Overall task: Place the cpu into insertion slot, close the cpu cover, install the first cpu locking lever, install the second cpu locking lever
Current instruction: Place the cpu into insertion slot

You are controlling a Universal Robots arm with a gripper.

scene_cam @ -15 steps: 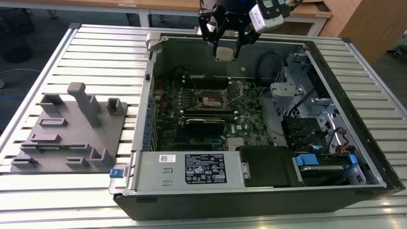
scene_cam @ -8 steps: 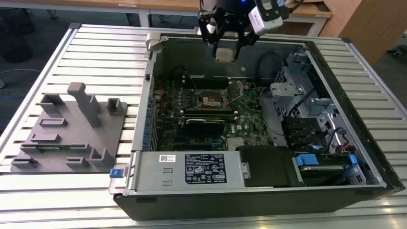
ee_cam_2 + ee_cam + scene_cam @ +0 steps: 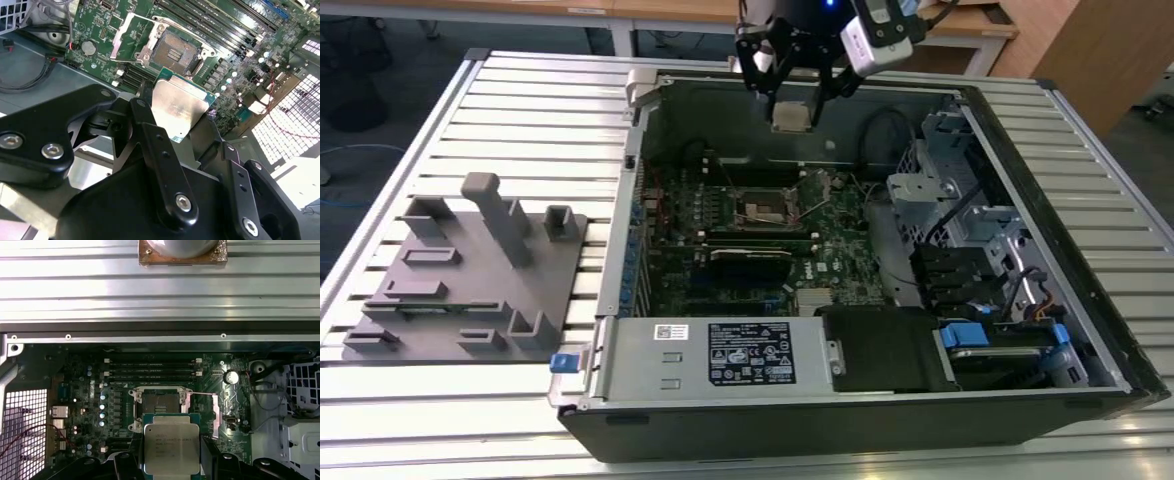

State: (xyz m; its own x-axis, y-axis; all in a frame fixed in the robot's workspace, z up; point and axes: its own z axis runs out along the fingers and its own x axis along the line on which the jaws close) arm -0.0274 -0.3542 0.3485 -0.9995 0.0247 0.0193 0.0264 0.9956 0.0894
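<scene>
The cpu (image 3: 790, 118) is a flat silver square pinched by its edges in my gripper (image 3: 791, 108), which is shut on it high over the far side of the open computer case. Both wrist views show the cpu (image 3: 177, 107) (image 3: 170, 447) level between the black fingers (image 3: 150, 130) (image 3: 209, 457). Below lies the insertion slot (image 3: 767, 208) (image 3: 172, 50) (image 3: 159, 404), a dark square socket with a silver rim and nothing in it. The cpu cover (image 3: 126, 36) (image 3: 216, 415) stands flipped open beside the socket. The cpu hangs well above the board, offset from the socket.
The case (image 3: 620, 330) lies open on a slatted metal table (image 3: 520, 110). A grey fixture block (image 3: 467, 270) sits at the exterior view's left. A power supply (image 3: 720, 355) and drive bays (image 3: 974, 240) line the case. Long memory slots (image 3: 150, 367) run beside the socket.
</scene>
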